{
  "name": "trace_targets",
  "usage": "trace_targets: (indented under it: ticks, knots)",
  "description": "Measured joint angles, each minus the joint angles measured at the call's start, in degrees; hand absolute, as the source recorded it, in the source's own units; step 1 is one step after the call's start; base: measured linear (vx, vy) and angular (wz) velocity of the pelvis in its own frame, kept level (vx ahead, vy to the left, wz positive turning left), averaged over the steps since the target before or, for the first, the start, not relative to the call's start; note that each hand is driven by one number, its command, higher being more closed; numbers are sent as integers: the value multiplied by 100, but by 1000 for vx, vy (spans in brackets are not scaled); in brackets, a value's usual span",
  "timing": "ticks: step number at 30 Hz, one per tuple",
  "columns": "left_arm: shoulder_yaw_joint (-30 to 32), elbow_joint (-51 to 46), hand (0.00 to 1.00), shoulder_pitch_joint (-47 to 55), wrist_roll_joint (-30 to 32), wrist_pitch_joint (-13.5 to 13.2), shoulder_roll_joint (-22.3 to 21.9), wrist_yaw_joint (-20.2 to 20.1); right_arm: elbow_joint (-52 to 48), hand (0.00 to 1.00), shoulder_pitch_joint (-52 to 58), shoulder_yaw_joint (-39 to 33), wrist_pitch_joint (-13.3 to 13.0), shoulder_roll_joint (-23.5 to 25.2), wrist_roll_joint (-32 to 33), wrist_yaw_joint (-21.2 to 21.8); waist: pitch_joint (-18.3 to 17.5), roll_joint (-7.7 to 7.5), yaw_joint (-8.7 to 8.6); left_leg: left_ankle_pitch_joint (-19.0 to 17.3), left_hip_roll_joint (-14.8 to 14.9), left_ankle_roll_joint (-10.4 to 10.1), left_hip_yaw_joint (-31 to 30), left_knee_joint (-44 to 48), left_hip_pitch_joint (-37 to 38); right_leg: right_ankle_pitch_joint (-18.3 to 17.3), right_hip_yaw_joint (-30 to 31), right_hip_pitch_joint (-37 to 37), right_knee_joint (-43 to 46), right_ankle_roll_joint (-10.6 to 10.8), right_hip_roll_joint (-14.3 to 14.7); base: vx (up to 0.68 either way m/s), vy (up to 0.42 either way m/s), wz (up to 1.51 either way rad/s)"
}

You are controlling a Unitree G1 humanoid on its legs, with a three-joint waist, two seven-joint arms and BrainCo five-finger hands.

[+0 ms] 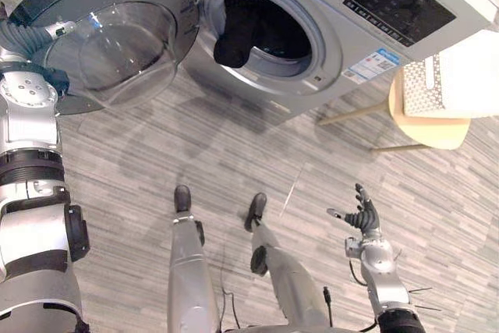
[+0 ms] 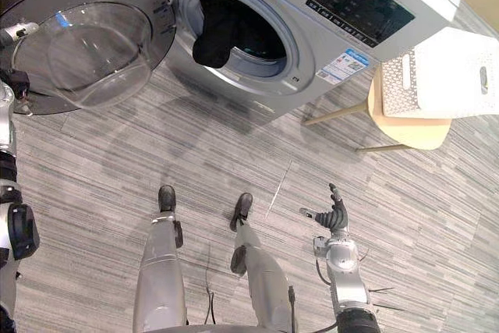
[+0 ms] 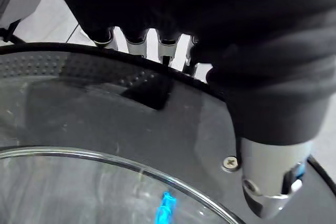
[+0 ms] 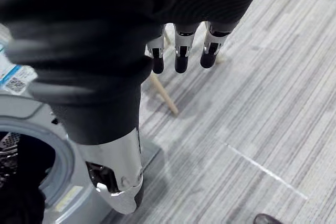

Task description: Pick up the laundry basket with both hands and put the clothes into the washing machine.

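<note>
Silver-grey arms [image 1: 31,239]; right hand [image 1: 362,216]: dark ribbed cover [image 4: 105,24], silver dark-tipped fingers [image 4: 181,56]

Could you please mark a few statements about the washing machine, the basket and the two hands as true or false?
1. The washing machine has its door standing open. True.
2. The laundry basket is carried in both hands. False: it sits on a wooden stool beside the machine, away from both hands.
3. Dark clothing hangs over the lower edge of the drum opening. True.
4. The right hand is shut on a garment. False: it is open and holds nothing, raised above the floor.
5. The left hand is at the rim of the open door. True.
</note>
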Motion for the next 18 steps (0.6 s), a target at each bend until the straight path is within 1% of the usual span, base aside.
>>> trace_targets:
  ticks: [1,3,5,6,7,8,9,10,12,13,14,15,16,17,18]
  knots:
    - [32,0,0,5,-2,-2,-59,-1,-22,0,-3,0,-4,1,-1,0,1,1,21,0,-2,0,0,-1,2,0,-7,8,2,0,0,61,-2,6]
    - [36,-19,0,150,-1,-48,-260,30,-121,0,-5,-16,-18,2,-1,-5,7,10,115,-1,-24,1,-4,-20,31,-2,-11,29,2,-3,-15,46,0,5]
    - [17,-93,0,399,-13,-78,-438,66,-120,0,-11,-17,-32,7,-4,-6,56,53,135,-1,-78,5,-1,-113,147,-22,-17,132,3,-34,-55,37,10,12]
    - [18,-328,0,720,-36,-90,-620,106,-112,0,-8,-16,-32,30,-31,-6,57,54,127,-4,-140,4,15,-189,239,-67,-19,170,10,-99,-103,35,18,17]
    - [19,-477,0,888,-44,-94,-678,124,-109,0,-5,-17,-32,29,-54,-6,62,61,129,-6,-173,1,20,-237,284,-88,-22,187,13,-129,-134,38,28,11]
    - [12,-790,0,1245,-59,-97,-863,154,-94,0,-10,-15,-31,32,-63,-6,62,62,145,4,-239,-5,38,-357,371,-98,-8,198,20,-127,-194,34,23,14]
    - [7,-1033,0,1555,-59,-100,-1069,218,-22,0,-39,-14,-36,32,-111,-6,63,64,141,86,-323,0,53,-517,454,-98,-10,204,20,-130,-259,44,22,13]
    - [5,-1162,0,1709,-59,-103,-1174,234,49,0,-66,-11,-38,33,-116,-5,63,64,139,123,-365,-1,50,-589,490,-98,-12,206,20,-130,-291,45,18,17]
    - [-74,-1656,0,2372,-101,-126,-1644,251,384,0,-189,-3,-18,48,-170,2,75,83,125,275,-516,11,99,-842,702,-89,-2,280,14,-141,-410,64,32,14]
    - [-135,-1774,0,2545,-104,-130,-1786,256,486,0,-225,-3,-2,50,-175,1,79,95,129,294,-567,36,112,-886,776,-91,3,328,14,-139,-437,71,42,10]
    - [-300,-2048,0,2907,-106,-179,-2052,246,629,0,-281,-1,28,53,-197,7,83,121,136,311,-601,60,165,-988,921,-101,25,415,12,-125,-496,65,58,8]
    - [-550,-2289,0,3245,-108,-216,-2326,222,689,0,-306,-4,40,46,-246,8,81,178,126,312,-693,64,187,-1059,1039,-113,35,493,11,-109,-558,63,60,6]
    - [-714,-2358,0,3393,-108,-217,-2441,206,708,0,-312,-3,43,48,-282,8,71,203,123,311,-729,64,203,-1104,1092,-115,49,517,11,-105,-589,57,68,5]
    - [-1074,-2431,0,3617,-107,-218,-2662,110,755,0,-345,1,49,49,-347,20,61,236,103,329,-774,89,270,-1218,1216,-128,92,563,12,-70,-658,44,43,-3]
    - [-1247,-2466,0,3727,-106,-219,-2763,36,792,0,-385,13,54,53,-380,22,58,243,82,333,-806,97,314,-1258,1277,-125,130,581,12,-59,-692,59,69,-7]
